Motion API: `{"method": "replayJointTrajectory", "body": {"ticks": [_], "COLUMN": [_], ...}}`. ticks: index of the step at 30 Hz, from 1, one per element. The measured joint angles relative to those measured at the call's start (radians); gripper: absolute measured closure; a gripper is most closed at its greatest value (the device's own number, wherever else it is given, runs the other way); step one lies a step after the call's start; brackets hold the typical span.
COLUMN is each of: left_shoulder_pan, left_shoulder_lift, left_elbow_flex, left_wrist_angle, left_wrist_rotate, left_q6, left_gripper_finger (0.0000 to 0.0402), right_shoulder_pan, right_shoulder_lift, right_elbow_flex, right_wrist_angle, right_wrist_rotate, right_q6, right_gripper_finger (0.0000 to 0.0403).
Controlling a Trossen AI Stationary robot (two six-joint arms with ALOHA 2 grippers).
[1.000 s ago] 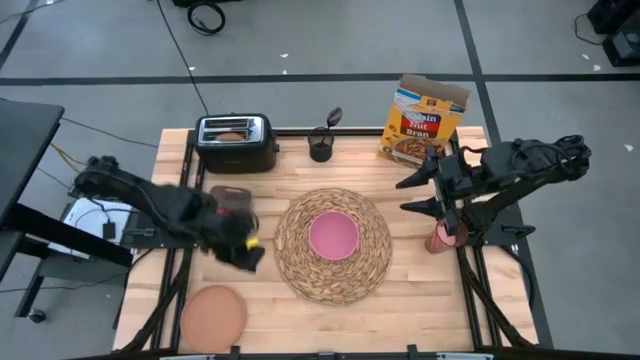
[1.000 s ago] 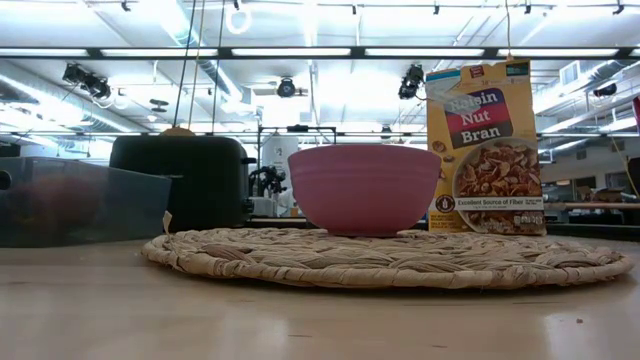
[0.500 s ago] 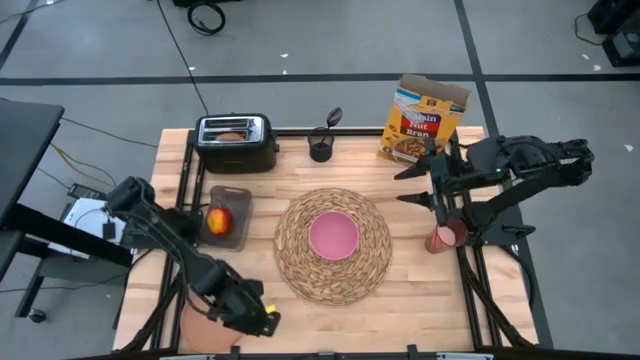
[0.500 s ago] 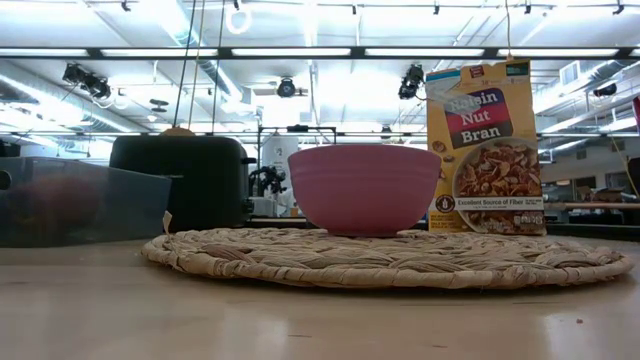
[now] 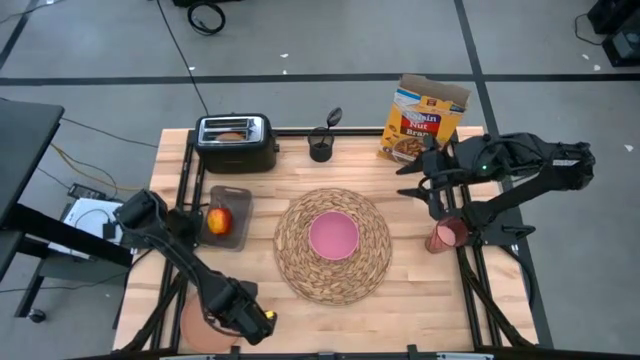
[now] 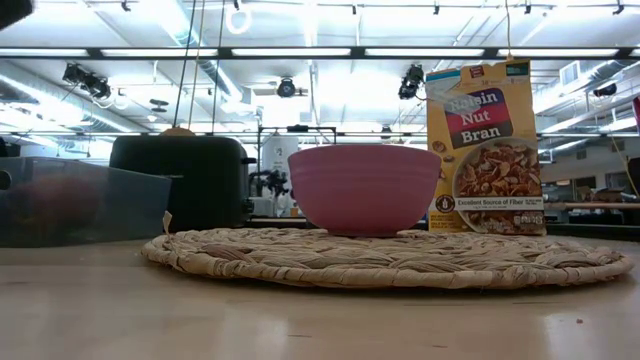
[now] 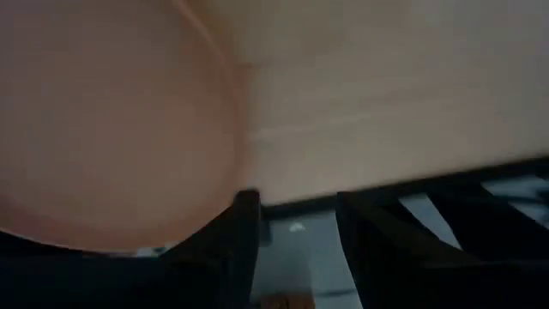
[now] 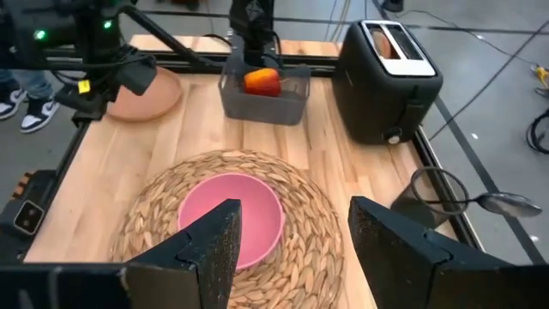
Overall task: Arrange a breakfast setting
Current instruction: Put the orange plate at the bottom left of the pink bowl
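The cereal box stands at the back of the wooden tabletop. Its front says "Raisin Nut Bran" in big letters, and a small line lower down reads "Excellent Source of Fiber". It is yellow and red with a picture of cereal on it.

The round straw mat lies in the middle of the tabletop. The pink bowl sits on it, right in the middle.

The left gripper is at the front left corner, right over the plate. Its jaws are a little apart, with one finger just by the plate's rim. I cannot tell if it touches the plate.

The right gripper hangs in the air to the right of the mat, near the cereal box. Its jaws are apart and hold nothing. The pink cup stands just below that arm, near the right edge.

The red apple sits in a clear tub left of the mat. Behind it is the black toaster with a toast slice in its slot. A spoon stands in a dark holder at the back.
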Motion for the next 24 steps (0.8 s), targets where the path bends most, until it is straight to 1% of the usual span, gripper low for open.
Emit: {"method": "replayJointTrajectory", "body": {"ticks": [2, 10, 13, 15, 17, 21, 22, 24], "left_shoulder_pan": [-0.007, -0.014, -0.014, -0.013, -0.009, -0.005, -0.006, -0.012], "left_shoulder_lift": [0.029, 0.144, 0.168, 0.176, 0.176, 0.177, 0.177, 0.176], "left_elbow_flex": [0.0, 0.0, 0.001, 0.004, 0.004, 0.004, 0.003, 0.003], "left_wrist_angle": [-0.022, -0.004, -0.005, -0.004, -0.005, -0.016, -0.031, -0.039], "left_wrist_rotate": [-0.004, -0.006, 0.001, 0.008, 0.009, 0.005, 0.008, 0.012], "left_q6": [-0.006, -0.021, -0.029, -0.043, -0.044, -0.042, -0.04, -0.037], "left_gripper_finger": [0.024, 0.0241, 0.0251, 0.0269, 0.0296, 0.0373, 0.0384, 0.0386], "right_shoulder_pan": [-0.007, -0.027, -0.037, -0.045, -0.054, -0.074, -0.079, -0.089], "right_shoulder_lift": [0.0, 0.0, 0.0, 0.0, 0.0, -0.002, -0.002, -0.003], "right_elbow_flex": [0.0, 0.0, 0.0, 0.0, 0.0, 0.0, 0.0, 0.0], "right_wrist_angle": [0.0, 0.004, 0.015, 0.016, 0.016, 0.016, 0.015, 0.01], "right_wrist_rotate": [0.0, 0.002, 0.002, 0.002, 0.002, 0.002, 0.003, 0.002], "right_q6": [0.009, 0.027, 0.027, 0.026, 0.024, 0.016, 0.016, 0.001], "right_gripper_finger": [0.0181, 0.0182, 0.0182, 0.0182, 0.0182, 0.0182, 0.0182, 0.0182]}}
